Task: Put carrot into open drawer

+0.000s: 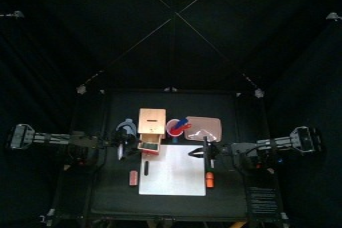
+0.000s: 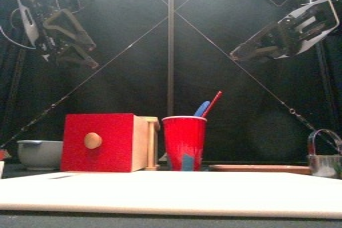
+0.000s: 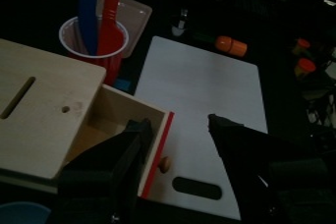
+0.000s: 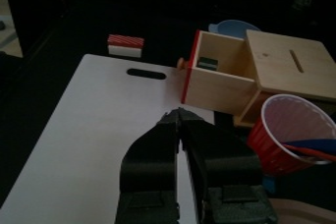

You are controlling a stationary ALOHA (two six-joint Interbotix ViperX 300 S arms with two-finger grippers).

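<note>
- Right gripper is hovering with jaws together, holding nothing; left gripper is hanging spread and empty over the drawer.
- Carrot is lying untouched, well apart from the open drawer.

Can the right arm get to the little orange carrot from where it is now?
Probably yes. The carrot lies in the open at the white board's edge on the right arm's side, nothing on top of it. The right pincer is shut and hangs above the board, so it must open first.
</note>
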